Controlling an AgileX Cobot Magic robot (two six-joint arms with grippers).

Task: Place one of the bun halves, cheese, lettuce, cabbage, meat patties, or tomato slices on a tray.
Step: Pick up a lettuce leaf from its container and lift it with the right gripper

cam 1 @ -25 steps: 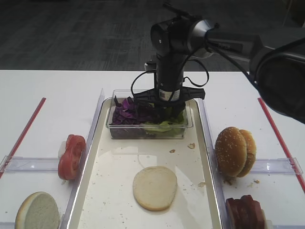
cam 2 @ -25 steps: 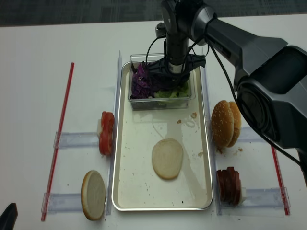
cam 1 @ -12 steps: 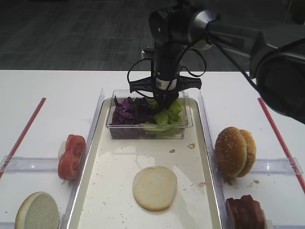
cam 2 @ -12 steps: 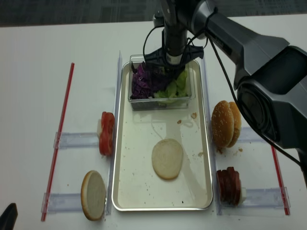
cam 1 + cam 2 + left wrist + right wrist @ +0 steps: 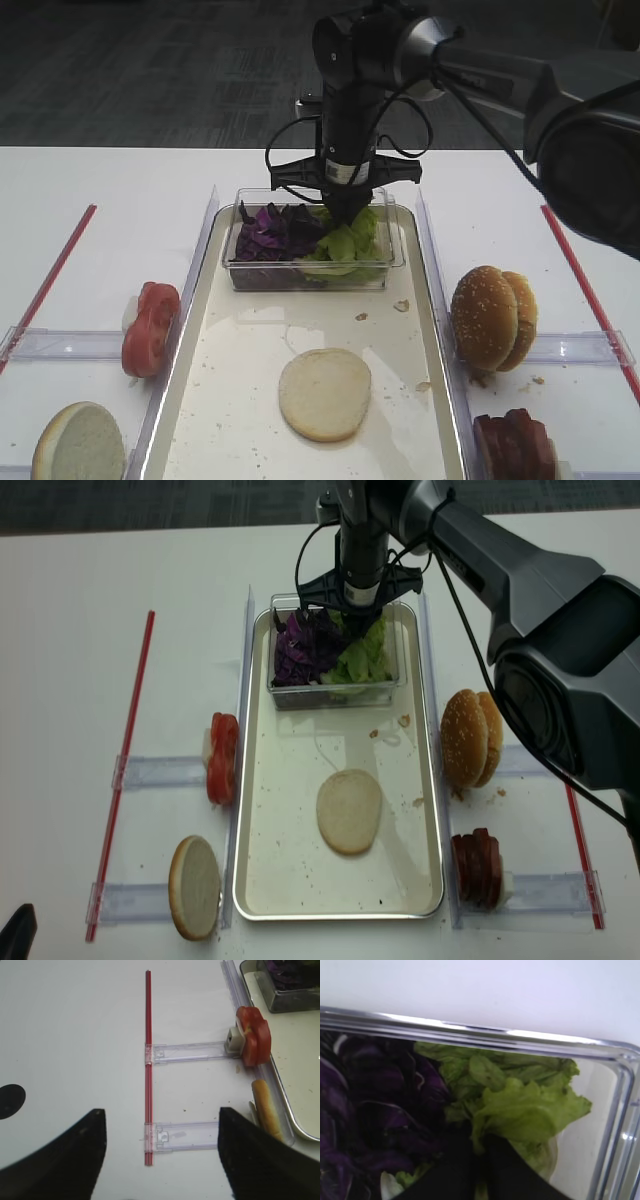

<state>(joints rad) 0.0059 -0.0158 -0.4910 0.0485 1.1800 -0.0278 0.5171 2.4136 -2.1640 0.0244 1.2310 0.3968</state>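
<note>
Lab test bench: white table (image 5: 130,200), red marker strips (image 5: 125,770), grey carpet (image 5: 150,70)

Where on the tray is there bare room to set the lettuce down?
The tray floor is bare between the clear tub and the flat bun half, apart from crumbs, and again between that bun and the near rim. The far end is crowded: tub, cabbage, lettuce, right gripper.

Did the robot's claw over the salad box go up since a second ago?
Yes. The right gripper has risen: earlier it was down among the leaves in the clear tub, now it sits higher, its fingers still inside the tub, shut on the lettuce.
</note>
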